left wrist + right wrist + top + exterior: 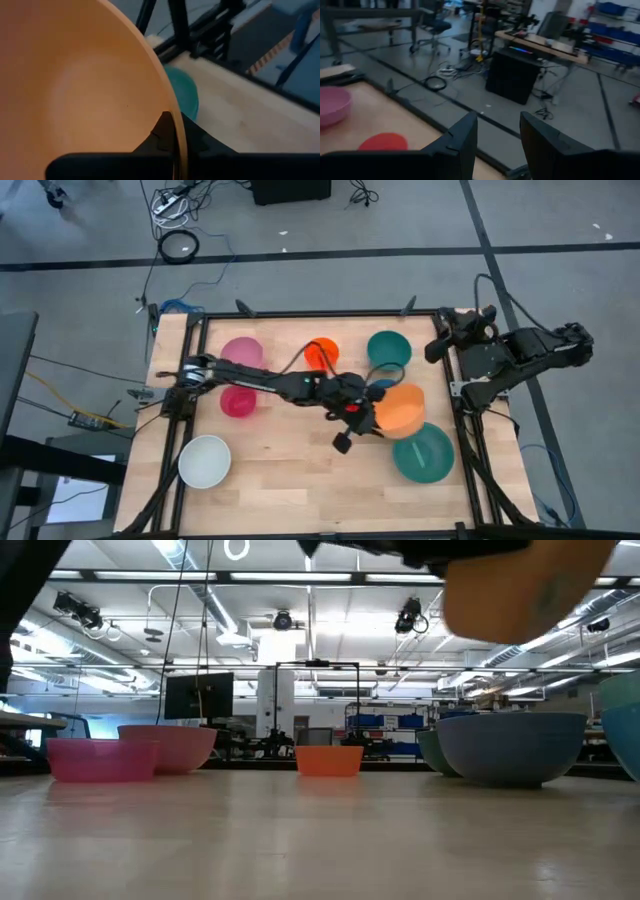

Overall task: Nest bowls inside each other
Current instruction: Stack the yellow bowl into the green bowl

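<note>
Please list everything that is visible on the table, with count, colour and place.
table: one, light wood, under both arms
pink bowl: one, pink, back left
magenta bowl: one, magenta, in front of the pink one
orange-red bowl: one, back centre
small teal bowl: one, back right
large teal bowl: one, front right
white bowl: one, front left
blue bowl: one, under the lifted bowl
yellow-orange bowl: one, lifted
left gripper: shut on its rim
right gripper: open, at the table's right edge
</note>
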`<state>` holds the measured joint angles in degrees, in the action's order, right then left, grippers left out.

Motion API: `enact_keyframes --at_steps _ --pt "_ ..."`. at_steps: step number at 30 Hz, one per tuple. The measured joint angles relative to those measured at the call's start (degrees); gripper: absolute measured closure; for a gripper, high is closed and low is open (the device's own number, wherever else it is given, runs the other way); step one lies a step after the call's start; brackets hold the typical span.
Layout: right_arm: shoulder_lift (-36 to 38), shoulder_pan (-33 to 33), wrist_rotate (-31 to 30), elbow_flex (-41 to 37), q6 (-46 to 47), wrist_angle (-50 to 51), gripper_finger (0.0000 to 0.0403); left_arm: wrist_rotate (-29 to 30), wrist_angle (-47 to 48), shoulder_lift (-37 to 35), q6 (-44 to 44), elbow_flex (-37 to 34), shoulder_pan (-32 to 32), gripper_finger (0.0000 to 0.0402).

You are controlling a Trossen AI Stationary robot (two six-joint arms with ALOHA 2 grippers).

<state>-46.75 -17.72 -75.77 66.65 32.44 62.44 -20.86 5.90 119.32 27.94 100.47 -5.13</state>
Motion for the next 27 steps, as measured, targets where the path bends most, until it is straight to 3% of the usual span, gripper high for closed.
enact_keyframes --at_steps 8,17,21,27 --pt "1.67 1.81 0.88 0.0 -2.6 -0.11 0.0268 -5.81 0.25 9.72 -3.54 10.22 0.0 0.0396" --pt "1.67 1.82 2.03 0.0 -2.64 -0.05 0.0268 -14.46 -3.25 13.3 -6.4 13.55 0.04 0.0396" --pt "1.67 1.8 2.91 0.0 -2.69 -0.02 0.0268 -14.3 -3.33 13.3 -7.08 13.55 0.0 0.0395" --pt "1.62 1.8 4.26 0.0 -2.72 0.17 0.0268 -10.94 -3.56 13.3 -8.92 13.53 0.08 0.0361"
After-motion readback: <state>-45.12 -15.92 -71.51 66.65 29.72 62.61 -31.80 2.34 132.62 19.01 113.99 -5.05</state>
